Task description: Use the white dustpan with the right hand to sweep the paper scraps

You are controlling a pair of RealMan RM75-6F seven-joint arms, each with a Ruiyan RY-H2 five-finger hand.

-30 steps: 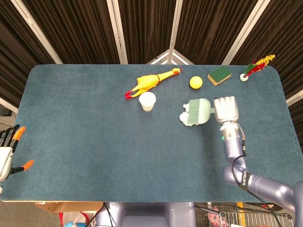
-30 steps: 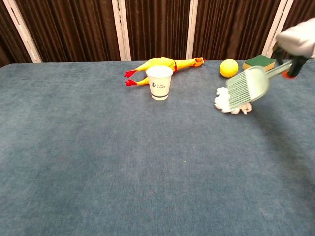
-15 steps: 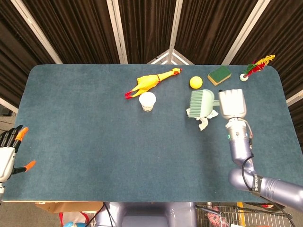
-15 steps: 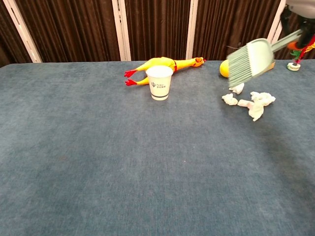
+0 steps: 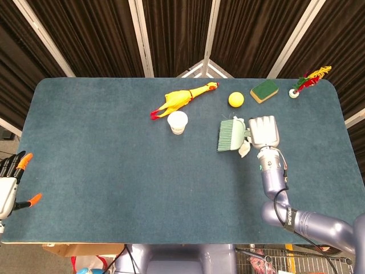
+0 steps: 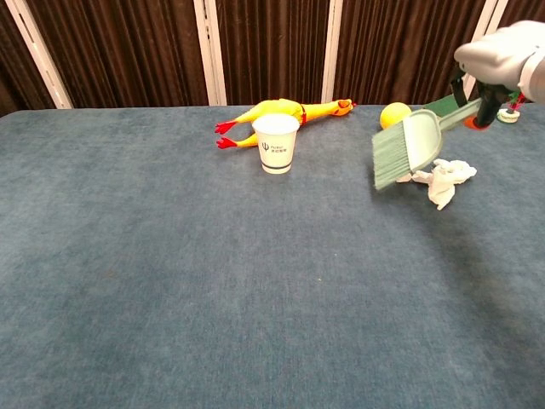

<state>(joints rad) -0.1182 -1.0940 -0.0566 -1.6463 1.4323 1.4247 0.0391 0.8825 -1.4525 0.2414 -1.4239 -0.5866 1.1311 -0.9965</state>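
Observation:
My right hand (image 5: 263, 132) (image 6: 502, 61) grips the handle of the pale green-white dustpan (image 5: 230, 136) (image 6: 405, 150). The pan is tilted with its bristles low, just left of the white paper scraps (image 6: 443, 177) (image 5: 244, 148). The scraps lie in a small heap on the blue table, partly hidden under the pan and hand in the head view. My left hand (image 5: 10, 182) hangs off the table's left front corner, holding nothing, fingers spread.
A white paper cup (image 5: 178, 121) (image 6: 277, 143) stands left of the pan, with a yellow rubber chicken (image 5: 181, 99) behind it. A yellow ball (image 5: 236, 99), a green sponge (image 5: 264, 90) and a feathered shuttlecock (image 5: 305, 82) line the far edge.
The dustpan swung back over the scraps and then came down on their left side, tilted bristles-down. The scraps, earlier bunched under the pan, now lie spread to its right.

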